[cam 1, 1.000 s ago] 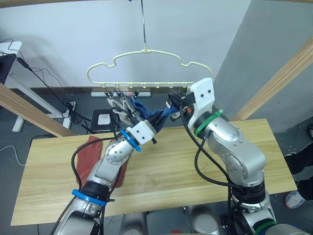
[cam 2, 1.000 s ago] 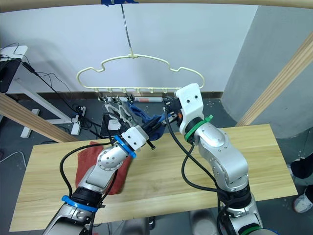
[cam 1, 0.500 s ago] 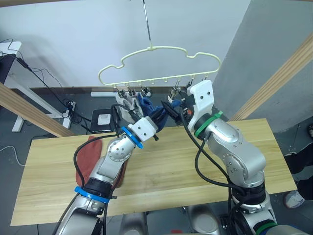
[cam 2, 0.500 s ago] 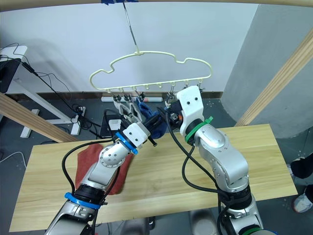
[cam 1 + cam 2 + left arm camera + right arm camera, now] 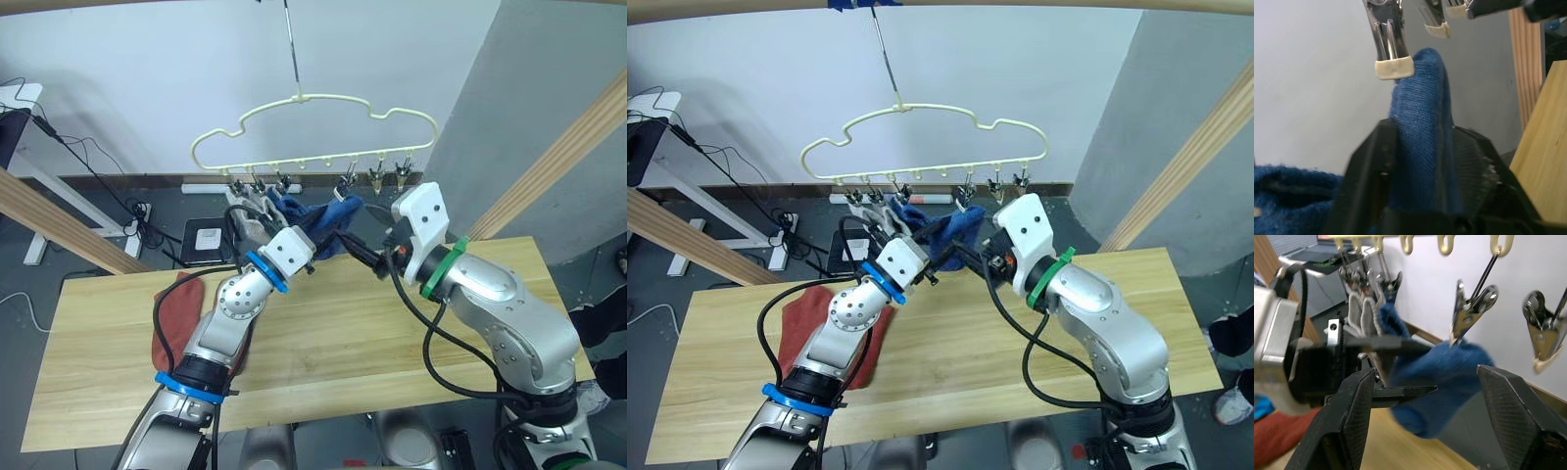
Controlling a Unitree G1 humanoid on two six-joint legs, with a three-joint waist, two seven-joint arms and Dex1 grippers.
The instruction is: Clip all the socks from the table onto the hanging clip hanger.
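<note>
Sock being released under the hanger clips

Your left gripper (image 5: 1418,161) is opening around a blue sock (image 5: 328,213), its black fingers (image 5: 1369,166) on either side of the knit, with the sock's folded end raised to touch the cream tip of a metal clip (image 5: 1389,46). Your right gripper (image 5: 1422,396) stands partly open, holding nothing, its fingers spread just short of the same sock, which hangs from another clip (image 5: 1469,311). Above them, the clip hanger (image 5: 313,122) hangs from its thin hook; two light grey socks (image 5: 1362,312) and a second blue sock (image 5: 287,204) hang clipped beside your left gripper. A rust-red sock (image 5: 186,313) lies on the table (image 5: 333,338), partly under your left arm.
</note>
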